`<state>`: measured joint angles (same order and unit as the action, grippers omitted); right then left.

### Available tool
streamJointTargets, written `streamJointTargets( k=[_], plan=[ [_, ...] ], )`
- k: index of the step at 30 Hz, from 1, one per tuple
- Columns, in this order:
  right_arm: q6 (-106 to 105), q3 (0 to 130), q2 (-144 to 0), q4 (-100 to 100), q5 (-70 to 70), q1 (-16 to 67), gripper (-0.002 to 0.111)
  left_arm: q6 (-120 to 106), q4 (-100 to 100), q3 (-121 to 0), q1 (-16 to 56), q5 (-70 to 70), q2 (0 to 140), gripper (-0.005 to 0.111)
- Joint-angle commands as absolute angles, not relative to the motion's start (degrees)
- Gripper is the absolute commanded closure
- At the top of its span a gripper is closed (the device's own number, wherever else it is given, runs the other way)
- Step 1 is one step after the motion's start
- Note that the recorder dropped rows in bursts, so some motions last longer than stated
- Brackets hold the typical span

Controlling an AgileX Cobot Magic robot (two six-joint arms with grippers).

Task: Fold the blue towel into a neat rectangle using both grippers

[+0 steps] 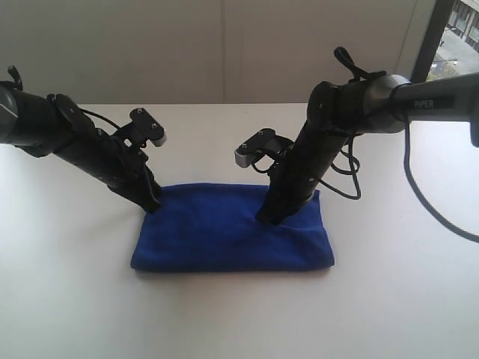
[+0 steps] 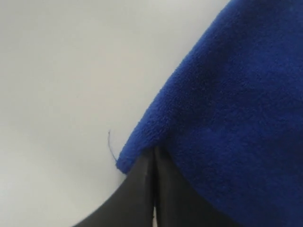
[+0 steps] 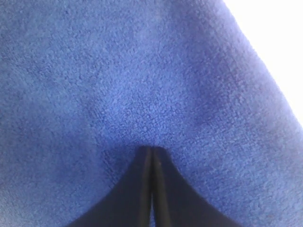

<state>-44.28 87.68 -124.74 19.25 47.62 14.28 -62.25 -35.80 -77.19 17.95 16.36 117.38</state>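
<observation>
White table (image 1: 224, 321) carries the blue towel (image 1: 224, 235), lying flat. Your left gripper (image 1: 153, 206) stands at the towel's far left corner, the right gripper (image 1: 266, 218) on the towel's right half, well in from its edges, both with fingers (image 2: 135, 194) together. Before lifting, check that each really pinches cloth, then move both evenly.

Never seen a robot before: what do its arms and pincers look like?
The left arm and right arm are thick black tubes with round joints; the right one has a silver-grey sleeve lettered PIPER and a thin black cable. Each carries a small grey-tipped bracket. The left gripper and right gripper taper to narrow black fingers.
</observation>
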Motion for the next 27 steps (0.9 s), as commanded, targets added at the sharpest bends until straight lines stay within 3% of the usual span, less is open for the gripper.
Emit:
streamJointTargets(
  k=[1, 19, 27],
  plan=[
    [-44.86, 87.24, -126.49, 18.36, 47.43, 14.26, 0.108, -61.79, -35.89, -76.78, 17.79, 14.67, 117.93, 0.107],
    [-44.98, 87.24, -119.28, 16.34, 44.44, 14.26, 0.108, -61.27, -37.79, -76.78, 17.79, 14.14, 111.6, 0.107],
    [-43.35, 87.24, -114.07, 14.71, 51.36, 14.26, 0.108, -62.87, -45.71, -76.78, 20.47, 26.38, 106.97, 0.107]
  ],
)
